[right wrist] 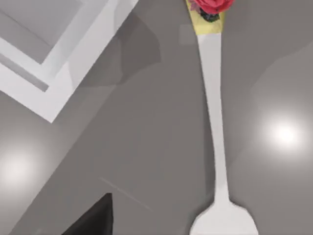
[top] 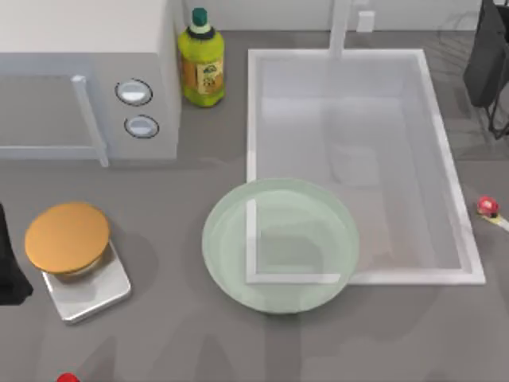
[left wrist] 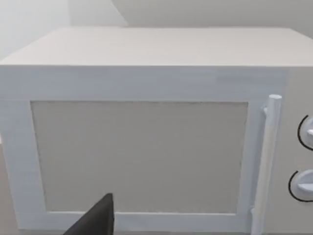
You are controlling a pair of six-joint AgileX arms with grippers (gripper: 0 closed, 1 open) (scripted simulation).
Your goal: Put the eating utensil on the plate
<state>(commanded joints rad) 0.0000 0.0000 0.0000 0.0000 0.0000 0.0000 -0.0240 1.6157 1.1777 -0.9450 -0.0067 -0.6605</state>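
From above, I take the sink (top: 362,159) as landmark: the plate (top: 280,245) overlaps its near-left corner, while the spoon (top: 488,208) lies just off its right rim, red knob showing at the table's right edge — so my right arm is the nearer 1. My left arm sits parked far left of the sink.

Left wrist: facing the microwave (left wrist: 146,137), away from the sink.

Right wrist: beside the sink's rim, the spoon's handle runs lengthwise beneath the camera, knob far, bowl near. I cannot tell either gripper's finger state.
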